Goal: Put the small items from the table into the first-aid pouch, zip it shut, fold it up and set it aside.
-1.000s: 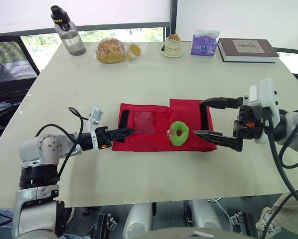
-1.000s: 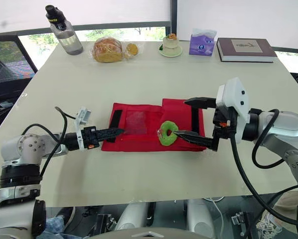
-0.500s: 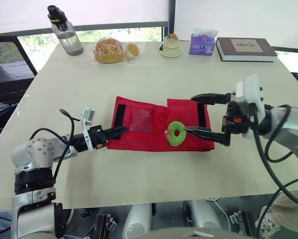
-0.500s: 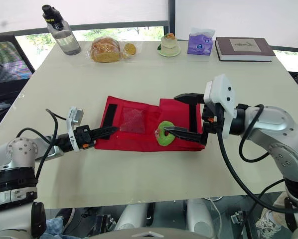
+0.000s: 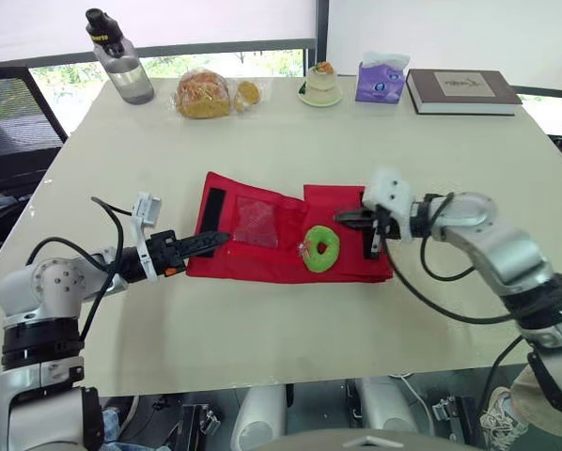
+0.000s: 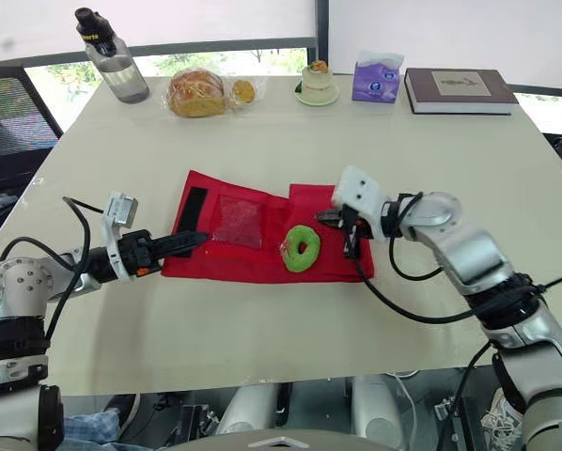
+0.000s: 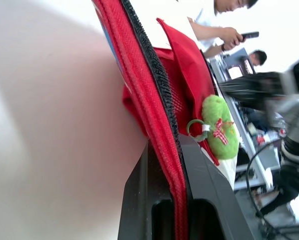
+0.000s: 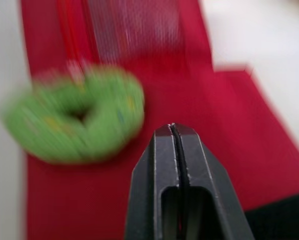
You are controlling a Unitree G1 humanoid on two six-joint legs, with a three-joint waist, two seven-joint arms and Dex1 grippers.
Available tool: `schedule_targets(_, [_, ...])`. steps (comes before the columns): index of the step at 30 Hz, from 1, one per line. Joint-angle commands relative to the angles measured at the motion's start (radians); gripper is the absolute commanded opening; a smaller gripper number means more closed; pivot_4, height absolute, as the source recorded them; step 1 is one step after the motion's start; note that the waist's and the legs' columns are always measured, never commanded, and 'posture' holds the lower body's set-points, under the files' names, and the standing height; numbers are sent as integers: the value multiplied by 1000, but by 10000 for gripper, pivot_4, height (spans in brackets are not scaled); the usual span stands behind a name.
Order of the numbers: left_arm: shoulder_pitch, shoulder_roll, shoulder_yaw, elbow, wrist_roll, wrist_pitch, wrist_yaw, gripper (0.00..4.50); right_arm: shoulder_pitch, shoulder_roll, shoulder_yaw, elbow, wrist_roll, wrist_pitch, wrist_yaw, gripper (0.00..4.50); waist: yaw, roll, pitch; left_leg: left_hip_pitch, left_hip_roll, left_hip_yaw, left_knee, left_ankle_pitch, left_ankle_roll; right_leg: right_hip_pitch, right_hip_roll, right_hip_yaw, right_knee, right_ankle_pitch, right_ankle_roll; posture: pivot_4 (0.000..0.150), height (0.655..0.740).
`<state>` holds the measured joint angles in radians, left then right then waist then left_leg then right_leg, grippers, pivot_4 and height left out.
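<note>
Red pouch [image 5: 262,246] lies mid tabletop [image 5: 290,141], limp cloth; our left hand [image 5: 215,241] pinches its hem. Right hand [image 5: 347,217] clenched, empty. Green ring [image 5: 320,249] on it: light, squashy, we'd pinch the rim

The pouch [image 5: 262,265] lies on the desk [image 5: 262,329], its left end lifted a little. Its left edge sits between the fingers of the left end effector [image 5: 215,241]. The right end effector [image 5: 345,217] is over the pouch's right half, with the ring-shaped toy [image 5: 320,248] on the pouch just to its left. Far beyond both end effectors, along the desk's back edge, stand, left to right, a bottle [image 5: 119,58], bread [image 5: 204,94], a cake [image 5: 320,83], a tissue pack [image 5: 381,79] and a book [image 5: 463,91].
</note>
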<state>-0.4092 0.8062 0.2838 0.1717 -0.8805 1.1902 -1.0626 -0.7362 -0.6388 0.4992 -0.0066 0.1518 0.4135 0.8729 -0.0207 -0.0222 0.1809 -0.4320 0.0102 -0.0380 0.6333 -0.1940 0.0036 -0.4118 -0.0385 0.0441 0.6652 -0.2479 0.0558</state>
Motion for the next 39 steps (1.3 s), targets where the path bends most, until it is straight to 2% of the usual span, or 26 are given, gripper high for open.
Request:
schedule_targets(1, [-63,36,-16,-53,-14,-32,-72,0,-26,8,29,73,-109,-52,19,738,1,0,0,0,0,0,0,0,0,0,0,0,0,0,0,1500,7400])
schedule_targets(7, [-213,7,-91,-122,-49,-18,-106,0,-35,50,38,141,-183,-105,51,738,3,-1,-1,1,0,0,1,0,0,2,1,0,0,1,1,1500,7400])
schedule_targets(11, [-299,-38,-166,-158,-20,-54,-113,0,-29,73,27,156,-207,-115,62,738,3,-1,-1,1,0,0,1,0,0,2,1,0,0,1,1,1500,7400])
schedule_targets(21, [-441,-181,-277,-53,53,-155,-151,0,10,78,-38,151,-223,-130,62,738,1,-1,-1,1,0,0,2,0,0,2,2,0,1,1,2,1500,7400])
schedule_targets(25, [-459,-216,-309,-14,94,-195,-172,0,80,123,-187,79,-69,-99,59,738,8,-1,-1,1,0,-1,2,0,0,2,2,0,1,1,2,1500,7400])
schedule_targets(32, [-472,-236,-324,30,122,-218,-217,0,231,111,-467,-80,149,-89,34,738,7,-1,-1,0,-2,-2,3,0,0,3,2,1,1,2,3,1500,7400])
schedule_targets(35, [-473,-258,-353,59,151,-236,-233,0,368,34,-615,-173,255,-51,74,738,10,-1,0,0,-1,-2,3,0,0,3,2,0,1,2,3,1500,7400])
schedule_targets(39, [-488,-299,-393,121,206,-270,-232,0,497,-42,-730,-234,371,1,129,738,8,-1,0,-1,-2,-2,3,0,0,3,2,1,1,2,3,1500,7400])
